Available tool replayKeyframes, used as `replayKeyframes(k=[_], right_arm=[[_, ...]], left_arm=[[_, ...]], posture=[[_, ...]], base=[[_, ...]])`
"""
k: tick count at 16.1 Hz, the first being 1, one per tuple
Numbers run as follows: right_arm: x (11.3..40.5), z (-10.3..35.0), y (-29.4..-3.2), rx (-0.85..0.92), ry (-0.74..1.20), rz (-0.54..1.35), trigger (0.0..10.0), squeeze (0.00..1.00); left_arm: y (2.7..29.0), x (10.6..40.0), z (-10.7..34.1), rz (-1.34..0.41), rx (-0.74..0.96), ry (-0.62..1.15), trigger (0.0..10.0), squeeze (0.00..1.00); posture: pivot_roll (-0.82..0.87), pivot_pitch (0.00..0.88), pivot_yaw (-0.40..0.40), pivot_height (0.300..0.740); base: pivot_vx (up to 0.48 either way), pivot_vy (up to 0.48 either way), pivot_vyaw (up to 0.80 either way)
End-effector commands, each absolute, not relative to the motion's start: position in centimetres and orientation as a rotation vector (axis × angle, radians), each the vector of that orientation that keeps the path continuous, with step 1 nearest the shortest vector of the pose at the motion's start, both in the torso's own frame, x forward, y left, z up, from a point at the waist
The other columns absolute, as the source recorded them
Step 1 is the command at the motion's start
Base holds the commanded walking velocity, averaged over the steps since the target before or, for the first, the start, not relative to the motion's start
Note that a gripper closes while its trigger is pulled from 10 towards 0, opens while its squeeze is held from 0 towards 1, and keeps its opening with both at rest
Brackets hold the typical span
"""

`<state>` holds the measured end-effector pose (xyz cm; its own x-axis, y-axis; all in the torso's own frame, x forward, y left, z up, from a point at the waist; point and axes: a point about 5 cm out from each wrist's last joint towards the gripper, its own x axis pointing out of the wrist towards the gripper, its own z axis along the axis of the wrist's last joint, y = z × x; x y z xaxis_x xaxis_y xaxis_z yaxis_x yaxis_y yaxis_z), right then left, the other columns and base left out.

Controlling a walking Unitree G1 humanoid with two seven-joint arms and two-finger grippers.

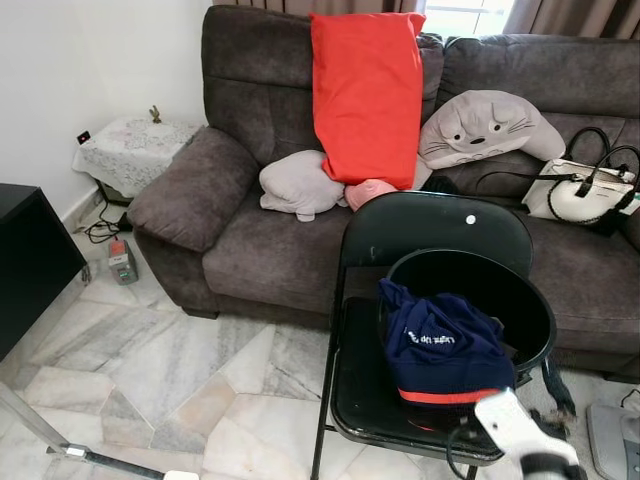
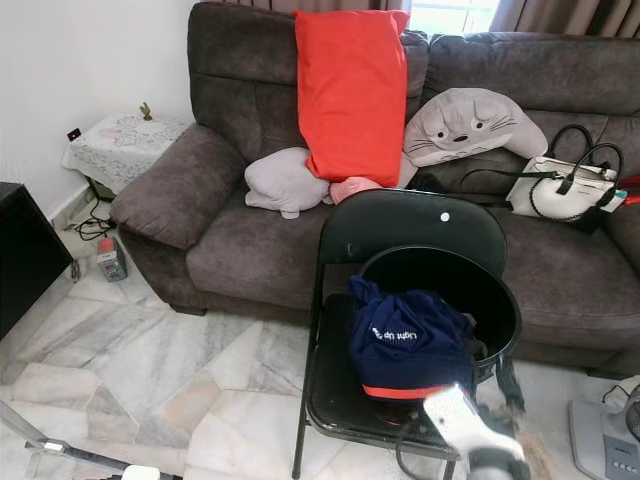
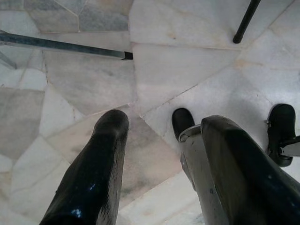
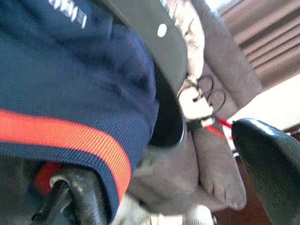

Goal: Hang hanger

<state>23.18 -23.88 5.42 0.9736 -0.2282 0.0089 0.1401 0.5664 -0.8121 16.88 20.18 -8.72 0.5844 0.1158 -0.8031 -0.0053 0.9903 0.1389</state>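
Your right gripper (image 4: 154, 187) sits spread open against the navy red-banded garment (image 1: 440, 345) draped over the round black bucket (image 1: 500, 290), its arm cut off by the frame. The black folding metal chair (image 1: 400, 240) stands before the dark brown fabric sofa (image 1: 260, 240). Your left gripper (image 3: 159, 154), fingers apart, hangs over the marble floor (image 3: 187, 70).

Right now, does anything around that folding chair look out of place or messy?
Yes. A navy garment with a red stripe hangs over the rim of the black bucket on the folding chair, spilling half out. The right claw is close against it.
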Motion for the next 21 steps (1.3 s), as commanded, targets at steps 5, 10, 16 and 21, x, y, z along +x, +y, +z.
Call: replayKeyframes(k=[5,10,16,21], right_arm=[[24.6,6.1,-23.4,-0.857,0.099,-0.204,10.0,0.0],[23.6,3.6,-23.3,-0.88,0.238,-0.132,10.0,0.0],[25.1,6.6,-23.6,-0.979,0.047,-0.195,10.0,0.0],[23.8,2.0,-23.9,-0.956,0.388,-0.059,10.0,0.0]], left_arm=[[20.2,16.4,-9.0,0.063,0.143,0.969,10.0,0.0],[20.2,16.4,-9.0,0.067,0.146,0.968,10.0,0.0],[20.2,16.6,-8.9,0.078,0.158,0.959,10.0,0.0],[20.3,16.6,-8.9,0.081,0.16,0.96,10.0,0.0]], posture=[[-0.1,0.046,0.006,0.74],[-0.09,0.045,0.009,0.74],[-0.09,0.045,0.009,0.74],[-0.09,0.047,0.012,0.74]], base=[[0.0,0.0,0.0],[0.0,0.0,0.0],[0.0,0.0,0.0],[0.0,0.0,0.0]])
